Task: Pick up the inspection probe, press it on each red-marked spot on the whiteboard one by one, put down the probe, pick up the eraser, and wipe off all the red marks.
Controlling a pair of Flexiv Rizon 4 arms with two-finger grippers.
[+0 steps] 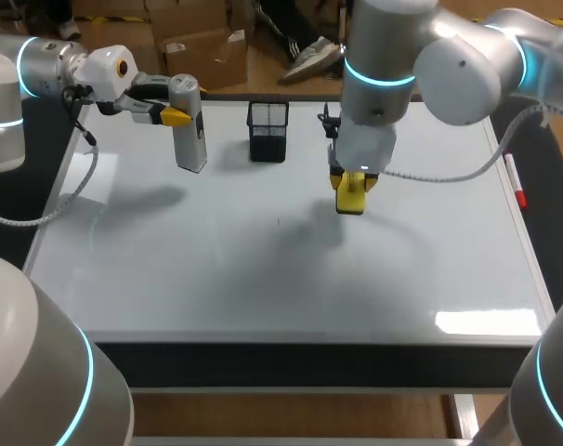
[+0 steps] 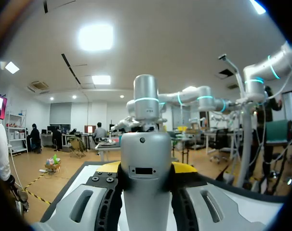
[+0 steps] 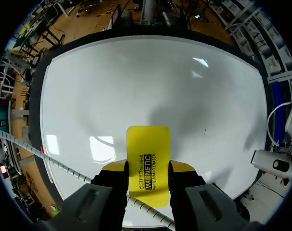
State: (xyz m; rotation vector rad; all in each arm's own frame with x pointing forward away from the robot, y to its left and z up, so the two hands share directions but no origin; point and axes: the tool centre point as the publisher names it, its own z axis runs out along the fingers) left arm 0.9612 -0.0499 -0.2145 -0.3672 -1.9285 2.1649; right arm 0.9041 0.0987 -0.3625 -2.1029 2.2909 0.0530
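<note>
Holding the yellow eraser (image 1: 352, 199) tight between its two fingers, the right gripper (image 1: 354, 184) sits low over the whiteboard (image 1: 263, 279). It is to the right of the black mesh cup (image 1: 268, 130) and a bit nearer the robot. The left gripper (image 1: 175, 115) is squeezed onto the grey inspection probe (image 1: 190, 144), which is upright just to the left of the mesh cup. I can't spot any red marks on the board.

What could go wrong? The eraser might tip or slip out if it is pushed down too hard or on one edge, and then it would miss bits. A wide swipe toward the mesh cup could knock it over. The left arm could bump the cup too if it swings that way with the probe.
</note>
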